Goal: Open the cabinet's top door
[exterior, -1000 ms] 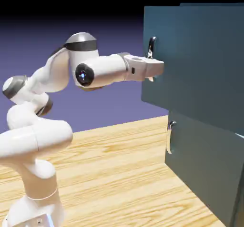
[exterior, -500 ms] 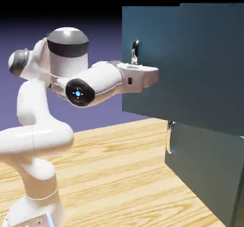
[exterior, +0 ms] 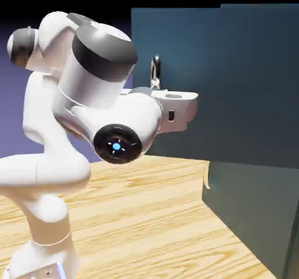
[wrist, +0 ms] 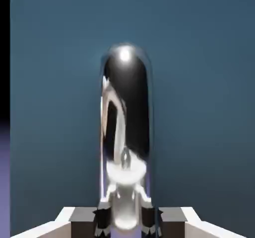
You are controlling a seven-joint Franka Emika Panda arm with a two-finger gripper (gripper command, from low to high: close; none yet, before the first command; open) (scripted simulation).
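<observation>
Teal panels fill the right of the exterior view: the cabinet (exterior: 257, 213) stands on the wooden surface (exterior: 140, 213) at its right edge, taller than the arm. Its top door (exterior: 175, 96) is swung outward, the free edge reaching toward the picture's left, so the panel stands well off the cabinet's front and hangs over the surface. A curved silver bar handle (exterior: 155, 68) runs upright near that free edge. The white arm (exterior: 87, 96) rises from the lower left corner of the surface and bends across in front of the door; its big forearm joint with a blue light faces the camera. The hand (exterior: 159, 88) sits against the door at the lower part of the handle, the handle's upper part showing above the wrist. The fingers themselves are hidden here behind the wrist body. Below, the lower door (exterior: 251, 207) lies flush in the cabinet, its shorter silver handle (exterior: 207, 181) partly seen at its left edge.

Seen from the hand view, the top door (wrist: 209, 82) fills nearly the whole picture as flat teal. The silver handle (wrist: 125, 112) stands large in the middle, running down between the two grey fingertips (wrist: 102, 217) at the bottom edge. The hand (wrist: 124, 219) is clamped on the handle, fingers pressed to either side of the bar.
</observation>
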